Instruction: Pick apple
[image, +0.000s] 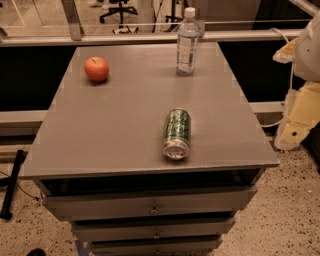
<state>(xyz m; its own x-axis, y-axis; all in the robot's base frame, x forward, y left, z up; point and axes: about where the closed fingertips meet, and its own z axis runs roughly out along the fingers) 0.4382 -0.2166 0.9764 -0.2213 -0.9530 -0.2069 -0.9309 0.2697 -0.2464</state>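
The apple (96, 69) is small, round and red-orange with a short dark stem. It sits upright near the far left corner of the grey tabletop (120, 130). My arm shows as white and cream parts at the right edge of the view, and the gripper (295, 127) hangs there beside the table's right side, above tabletop level. It is far from the apple, across the whole width of the table, and holds nothing that I can see.
A green drink can (176, 133) lies on its side near the front middle. A clear water bottle (187, 42) stands at the far edge. The table has drawers (150, 202) below. A rail and glass wall run behind it.
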